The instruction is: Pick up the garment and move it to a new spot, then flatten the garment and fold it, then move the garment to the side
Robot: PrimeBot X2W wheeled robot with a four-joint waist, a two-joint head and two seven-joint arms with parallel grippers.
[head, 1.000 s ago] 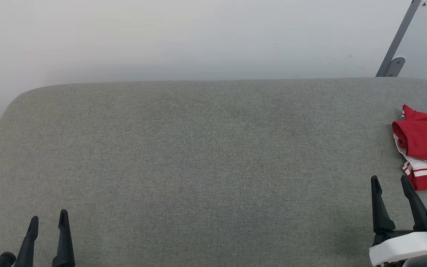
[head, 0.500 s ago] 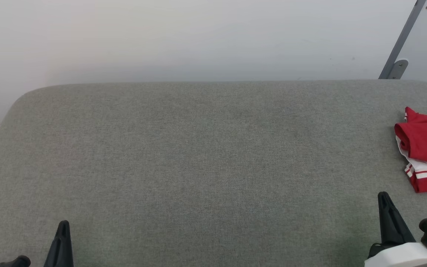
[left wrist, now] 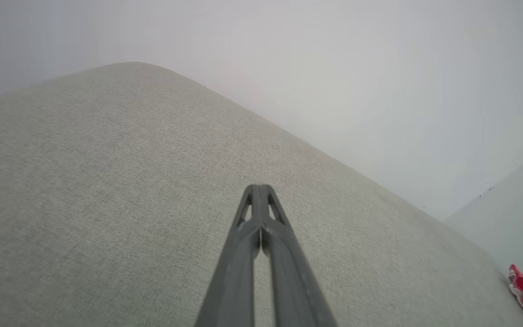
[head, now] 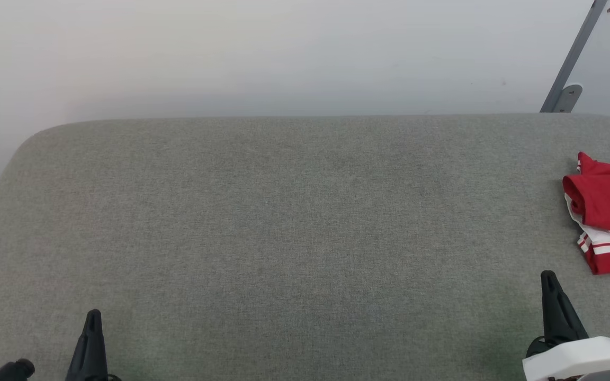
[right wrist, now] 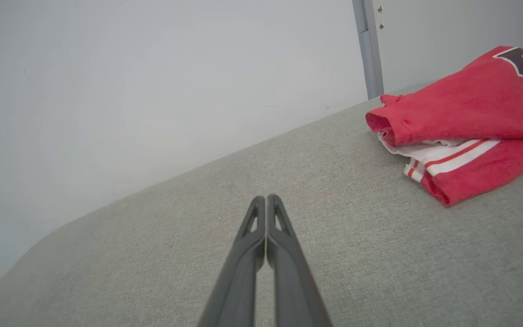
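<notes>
Red-and-white, one folded garment (head: 609,203) lies at the right edge of the grey desk (head: 284,222), rolled fold facing left, its long axis cut off by the frame. Two grippers sit near: left gripper (left wrist: 259,188) and right gripper (right wrist: 266,198), fingers pressed together, empty.

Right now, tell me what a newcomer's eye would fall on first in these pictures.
The folded red jersey T-shirt with white-and-red striped trim grabs the eye first, lying in layers on the wide grey fabric-covered surface, at the head view's far right. Next come the two dark tools, both shut and holding nothing: the left tool at the lower left, and the right tool at the lower right, near the shirt but apart from it.
</notes>
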